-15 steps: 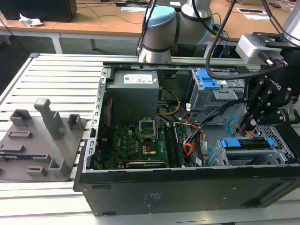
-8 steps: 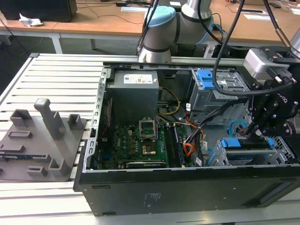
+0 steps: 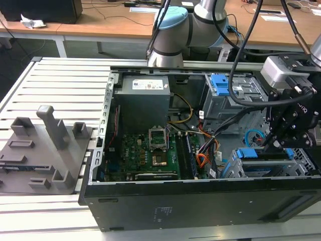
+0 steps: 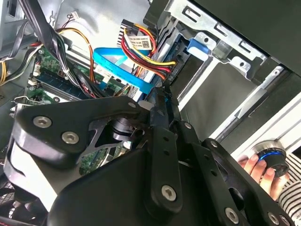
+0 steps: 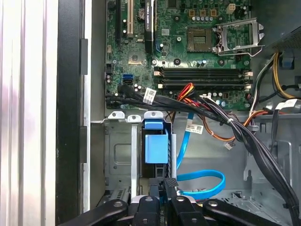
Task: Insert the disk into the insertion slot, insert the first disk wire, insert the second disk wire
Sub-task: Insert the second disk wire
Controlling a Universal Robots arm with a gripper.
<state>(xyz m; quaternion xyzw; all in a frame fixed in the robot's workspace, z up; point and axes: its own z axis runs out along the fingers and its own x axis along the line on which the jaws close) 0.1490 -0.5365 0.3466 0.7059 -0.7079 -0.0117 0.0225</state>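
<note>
Broadly, a slatted aluminium table [image 3: 60,80] carries an open black tower case [image 3: 200,206] lying on its side, which takes up the centre and the exterior view's right. Behind it, at the upper middle, rises the grey robot arm [image 3: 170,35] with a pale blue joint cap. At the exterior view's left lies a matte grey moulded fixture [image 3: 47,150] with upright posts.

Inside the case sit a boxy grey power supply [image 3: 143,103] and, below it in the frame, a green motherboard [image 3: 150,153] with a square metal processor socket. At the case's upper right stands a taller grey cage [image 3: 225,100] topped by a blue clip [image 3: 219,83]. At the lower right is the insertion slot [image 3: 231,169], a bay of silver perforated sheet metal. The disk [image 3: 258,153] sits in it, its bright blue carrier showing at the opening.

The black gripper [image 3: 268,144] hangs just above that blue edge. In the first wrist view its fingers [image 5: 170,183] are pressed together. A glossy flat blue cable [image 5: 207,181] loops beside them and runs to their tips; whether they pinch it I cannot tell. A thick bundle of black wires [image 5: 225,117], with red, yellow and orange strands, crosses between motherboard and bay, close to the disk.

In the second wrist view a person's hand [image 4: 256,167] touches a round knob [image 4: 273,159] with a blue ring.
</note>
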